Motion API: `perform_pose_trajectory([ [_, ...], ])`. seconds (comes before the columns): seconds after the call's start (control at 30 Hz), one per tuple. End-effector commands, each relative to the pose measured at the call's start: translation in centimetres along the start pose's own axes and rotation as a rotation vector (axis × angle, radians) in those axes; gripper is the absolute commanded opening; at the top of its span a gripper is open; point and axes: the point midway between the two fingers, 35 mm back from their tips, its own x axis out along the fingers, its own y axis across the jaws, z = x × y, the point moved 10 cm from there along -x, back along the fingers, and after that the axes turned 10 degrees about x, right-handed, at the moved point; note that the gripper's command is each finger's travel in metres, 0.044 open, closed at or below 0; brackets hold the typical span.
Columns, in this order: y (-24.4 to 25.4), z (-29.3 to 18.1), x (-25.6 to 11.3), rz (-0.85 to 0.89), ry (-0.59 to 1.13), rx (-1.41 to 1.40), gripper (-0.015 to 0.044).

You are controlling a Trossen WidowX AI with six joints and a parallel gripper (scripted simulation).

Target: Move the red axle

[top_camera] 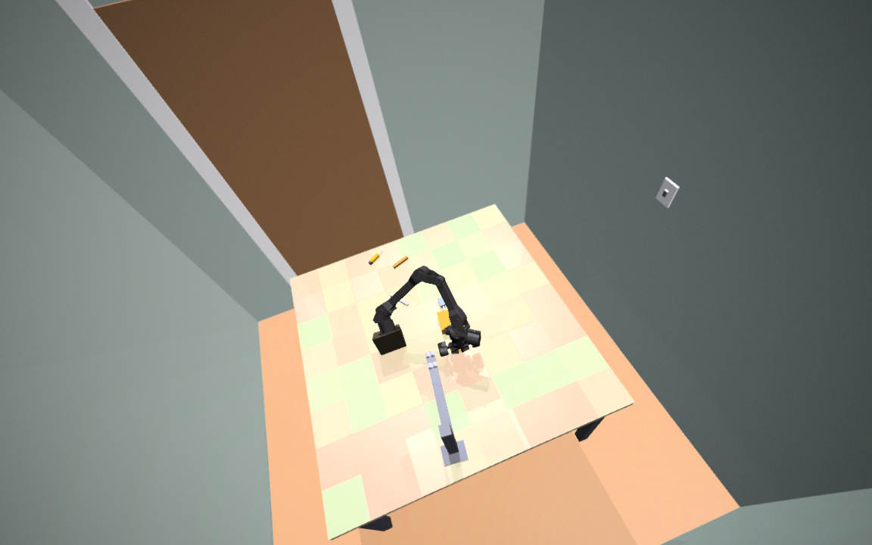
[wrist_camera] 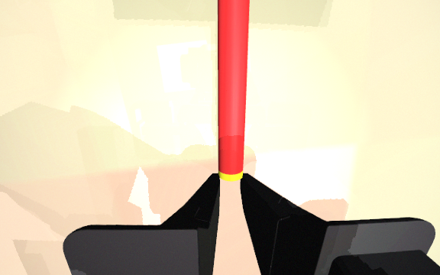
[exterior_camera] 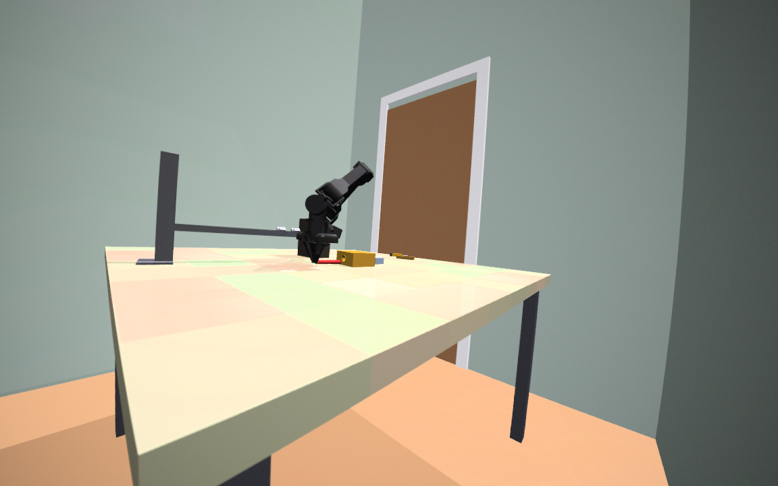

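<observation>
The claw [top_camera: 458,350] [exterior_camera: 317,260] [wrist_camera: 229,179] is low over the tabletop [top_camera: 547,352] [exterior_camera: 246,374], clenched on the red axle [exterior_camera: 328,261] [wrist_camera: 233,88]. It grips the axle at the end with the yellow band [wrist_camera: 231,176], and the rest of the shaft reaches away between the fingertips and the beam.

The orange beam [top_camera: 443,322] [exterior_camera: 358,259] rests on the tabletop; in the exterior view it is just right of the claw, with a round hole in its left end. The axle lies level and runs up to that end; whether its other tip is clear of the hole cannot be told. A pale blue piece [top_camera: 441,302] [exterior_camera: 379,260] is beside the beam's opposite end.

In the top view, the bracket [top_camera: 440,400] [exterior_camera: 228,229] reaches from an upright post [top_camera: 449,440] [exterior_camera: 166,205] at the near side. The two V-blocks [top_camera: 431,359] [exterior_camera: 288,229] stand at its free end, apart from the axle. A yellow-handled tool [top_camera: 375,258] and an orange stick [top_camera: 400,261] lie near the far edge.
</observation>
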Motion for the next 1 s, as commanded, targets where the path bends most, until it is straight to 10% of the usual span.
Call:
perform_pose_trajectory([
  [0.0,0.0,-0.1,0.2,0.000,-0.005,0.008,0.0000],
  [0.57,0.0,-0.1,-1.3,-0.001,-0.005,0.008,0.0440],
  [0.97,0.0,-0.1,-3.7,-0.001,-0.003,0.008,0.0440],
])
